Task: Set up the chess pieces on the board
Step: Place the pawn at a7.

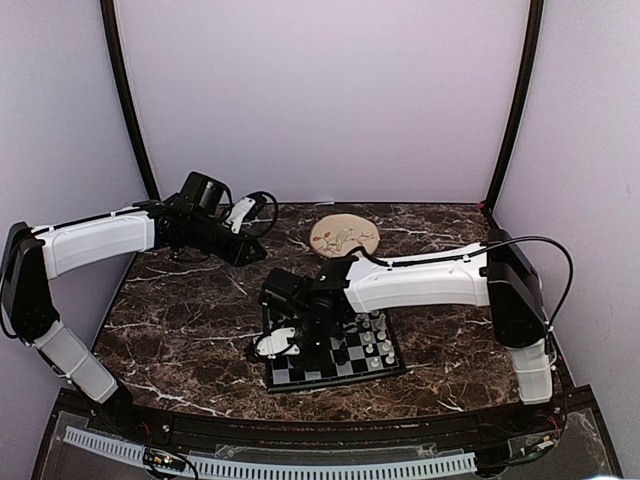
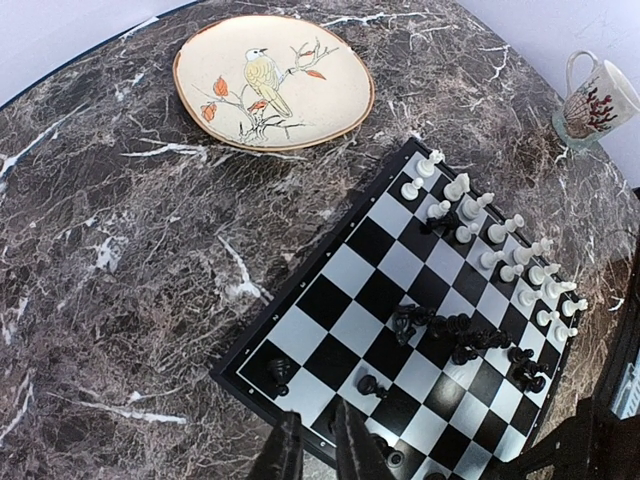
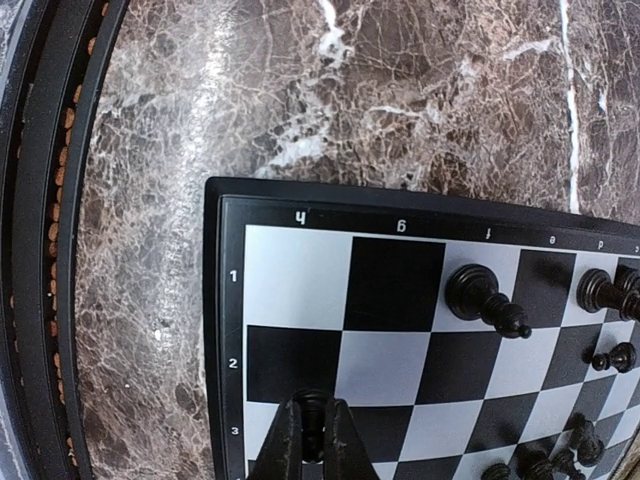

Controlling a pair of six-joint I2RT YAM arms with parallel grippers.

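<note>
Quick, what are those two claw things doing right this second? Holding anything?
Left end effector: barely open, holding nothing.
Right end effector: closed on a black chess piece, over the board.

1. The board [image 1: 335, 350] lies on the table [image 1: 180, 320] toward its front edge; the plate [image 1: 344, 237] lies behind it, apart;
2. the cup [image 2: 598, 100] stands past one board corner, away from the plate;
3. the chess pieces [image 2: 497, 232] stand on the board: two rows along its right edge, others clustered mid-board; one sits in the right gripper [image 3: 314, 405].
</note>
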